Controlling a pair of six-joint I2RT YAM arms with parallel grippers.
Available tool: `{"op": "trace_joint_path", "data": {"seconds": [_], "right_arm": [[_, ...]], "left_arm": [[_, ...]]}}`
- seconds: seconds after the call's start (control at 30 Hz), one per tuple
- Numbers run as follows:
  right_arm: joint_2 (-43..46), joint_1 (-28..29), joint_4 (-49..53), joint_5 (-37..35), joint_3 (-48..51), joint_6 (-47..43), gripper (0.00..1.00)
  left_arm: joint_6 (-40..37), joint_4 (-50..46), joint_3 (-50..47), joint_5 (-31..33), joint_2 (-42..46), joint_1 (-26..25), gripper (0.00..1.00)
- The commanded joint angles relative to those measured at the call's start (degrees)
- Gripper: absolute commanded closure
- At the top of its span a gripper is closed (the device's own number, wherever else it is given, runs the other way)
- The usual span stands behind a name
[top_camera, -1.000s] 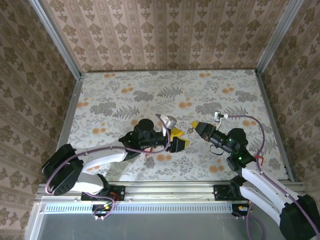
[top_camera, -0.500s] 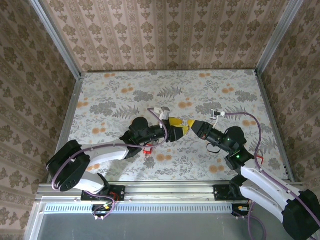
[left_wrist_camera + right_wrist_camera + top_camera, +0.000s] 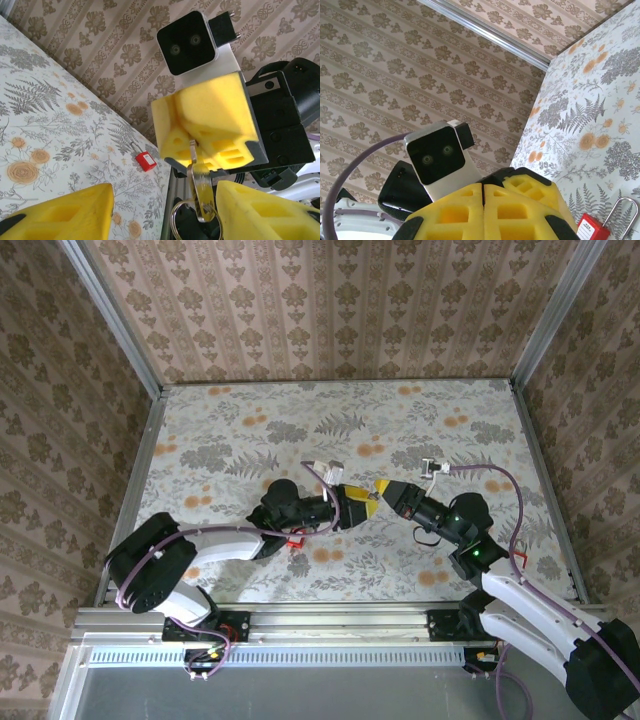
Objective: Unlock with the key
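Observation:
The silver key (image 3: 201,186) hangs by its blade from my right gripper (image 3: 192,145), whose yellow pads are shut on it; its ring dangles below. My left gripper (image 3: 162,212) is open, one yellow finger on each side of the key's head and ring, neither touching it. From above, the two grippers meet tip to tip over the table's middle, the left gripper (image 3: 358,504) just below and left of the right gripper (image 3: 380,488). The red padlock (image 3: 294,538) lies flat on the table beside the left arm. It shows small as the padlock (image 3: 146,161) and, lower right, the padlock (image 3: 592,231).
The floral tabletop (image 3: 240,440) stretches back to patterned walls on three sides. A metal rail (image 3: 330,618) runs along the near edge. The left arm's camera block (image 3: 436,155) faces the right wrist camera at close range. A purple cable (image 3: 500,480) loops beside the right arm.
The left gripper has risen slightly, and its jaws have narrowed round the key. The right gripper shifted slightly left, still shut on the key.

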State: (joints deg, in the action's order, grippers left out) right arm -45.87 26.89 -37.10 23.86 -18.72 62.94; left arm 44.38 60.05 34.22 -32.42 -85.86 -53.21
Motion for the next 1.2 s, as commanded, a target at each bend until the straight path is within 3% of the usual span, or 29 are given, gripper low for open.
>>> {"op": "trace_joint_path", "data": {"seconds": [0.0,0.47,0.83,1.03,1.17], "right_arm": [[0.1,0.3,-0.4,-1.8,-1.8,-1.6,1.0],[0.3,1.2,0.7,-2.3,-1.7,-2.6,1.0],[0.5,1.6,0.4,-2.6,-1.1,-2.6,1.0],[0.6,1.8,0.1,-2.9,-0.5,-2.7,1.0],[0.8,1.9,0.1,-3.1,-0.3,-2.7,1.0]], "left_arm": [[1.3,3.6,-0.5,-1.9,0.8,-0.4,0.46],[2.5,5.1,1.7,-4.0,-0.9,-0.2,0.55],[3.2,5.8,1.7,-6.0,-1.6,0.3,0.79],[3.6,6.3,1.6,-6.3,-1.6,0.8,0.77],[3.8,6.3,1.6,-6.6,-1.6,1.0,0.83]]}}
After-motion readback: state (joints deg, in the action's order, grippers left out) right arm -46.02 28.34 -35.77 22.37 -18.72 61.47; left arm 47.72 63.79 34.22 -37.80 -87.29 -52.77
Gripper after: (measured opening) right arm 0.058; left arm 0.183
